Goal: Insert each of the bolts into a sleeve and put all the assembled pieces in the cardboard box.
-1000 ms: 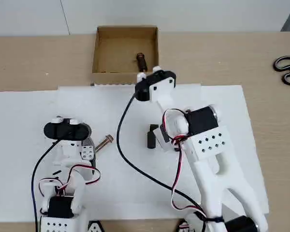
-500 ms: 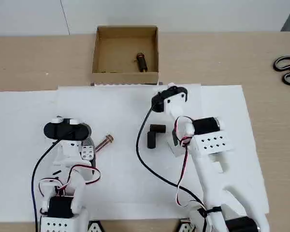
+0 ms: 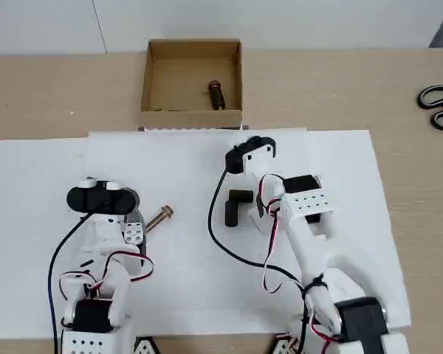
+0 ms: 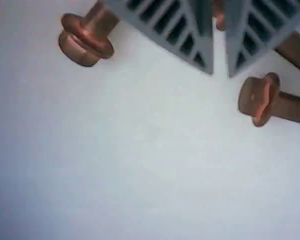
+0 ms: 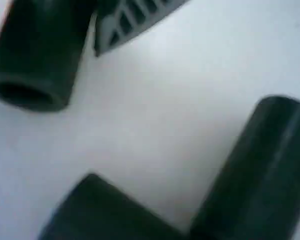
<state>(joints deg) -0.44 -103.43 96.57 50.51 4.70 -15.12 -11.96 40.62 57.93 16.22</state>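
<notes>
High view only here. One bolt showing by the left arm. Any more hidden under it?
Observer: Yes. Left wrist view has a bolt and a second bolt, lying apart on the sheet.
Operator: Sleeves? I count two by the right arm.
Observer: Three. Right wrist view has one sleeve touching another sleeve, plus a third sleeve apart from both.
Operator: Third one loaded?
Observer: Its open end is in sight, and no bolt sticks out of it.
</notes>
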